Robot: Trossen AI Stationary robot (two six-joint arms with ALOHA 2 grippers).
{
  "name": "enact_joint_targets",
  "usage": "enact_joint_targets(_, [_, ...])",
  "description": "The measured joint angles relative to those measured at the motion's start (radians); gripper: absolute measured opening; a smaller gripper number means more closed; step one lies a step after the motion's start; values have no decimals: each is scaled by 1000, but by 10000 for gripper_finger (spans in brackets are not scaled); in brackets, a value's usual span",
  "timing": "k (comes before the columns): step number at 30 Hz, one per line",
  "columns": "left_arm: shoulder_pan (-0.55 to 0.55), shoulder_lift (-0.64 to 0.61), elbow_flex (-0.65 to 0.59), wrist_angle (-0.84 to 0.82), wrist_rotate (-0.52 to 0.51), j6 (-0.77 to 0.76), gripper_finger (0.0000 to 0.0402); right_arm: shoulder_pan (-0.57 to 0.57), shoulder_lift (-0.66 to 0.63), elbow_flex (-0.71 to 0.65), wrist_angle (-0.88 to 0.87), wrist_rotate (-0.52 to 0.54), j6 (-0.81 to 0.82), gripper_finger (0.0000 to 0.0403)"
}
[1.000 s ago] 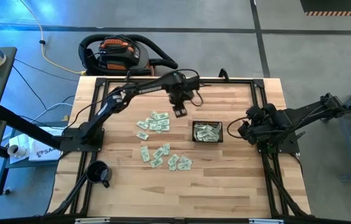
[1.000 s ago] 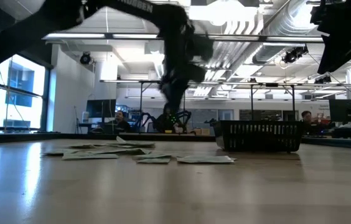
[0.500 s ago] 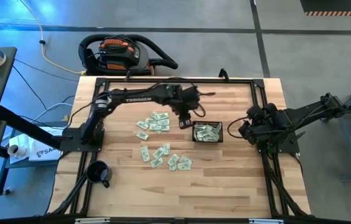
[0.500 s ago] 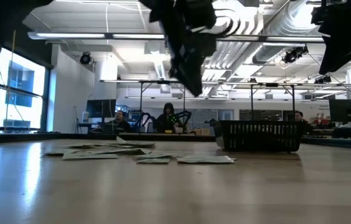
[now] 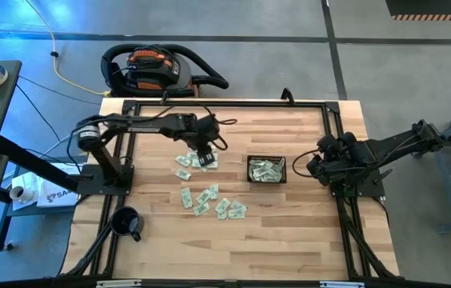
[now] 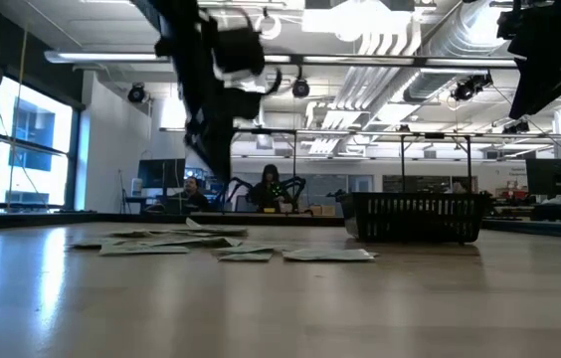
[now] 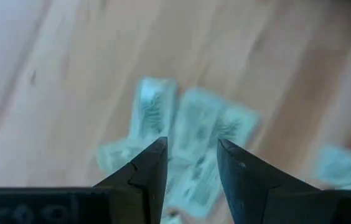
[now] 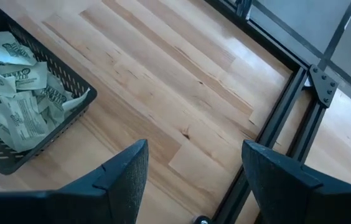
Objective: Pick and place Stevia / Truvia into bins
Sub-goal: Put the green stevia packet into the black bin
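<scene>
Left pincer (image 5: 203,158): released, nothing between its fingers, above the sachets (image 5: 196,158) at frame centre-left.
Right pincer (image 5: 312,166): released, idle at bench (image 5: 289,240) right edge.
Sachets: loose on the bench; more inside the basket (image 5: 266,170), right of centre.

One basket (image 5: 266,170), one mug (image 5: 126,222) and two arms, each with one claw (left (image 5: 205,159), right (image 5: 315,166)), share the bench (image 5: 289,240). Loose sachets (image 5: 209,200) lie in two clusters; the total is too small to count. The basket's heaped sachets cannot be counted either.
</scene>
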Motion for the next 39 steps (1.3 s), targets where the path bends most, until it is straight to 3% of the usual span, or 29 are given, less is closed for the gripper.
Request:
enact_joint_targets(6, [16, 68, -13, 49, 28, 22, 180, -23, 0, 0, 17, -40, 10, 249])
enact_joint_targets(13, [19, 126, -12, 101, -57, 42, 244, -23, 1, 0, 65, -55, 20, 249])
enact_joint_targets(17, [19, 155, -12, 124, -48, 75, 262, -23, 1, 0, 73, -55, 41, 249])
enact_joint_targets(27, [62, 170, -11, 149, -55, 87, 238, -23, 2, 0, 104, -59, 46, 249])
enact_joint_targets(39, [123, 222, -6, 148, 126, 135, 232, -25, 4, 0, 111, -85, 96, 249])
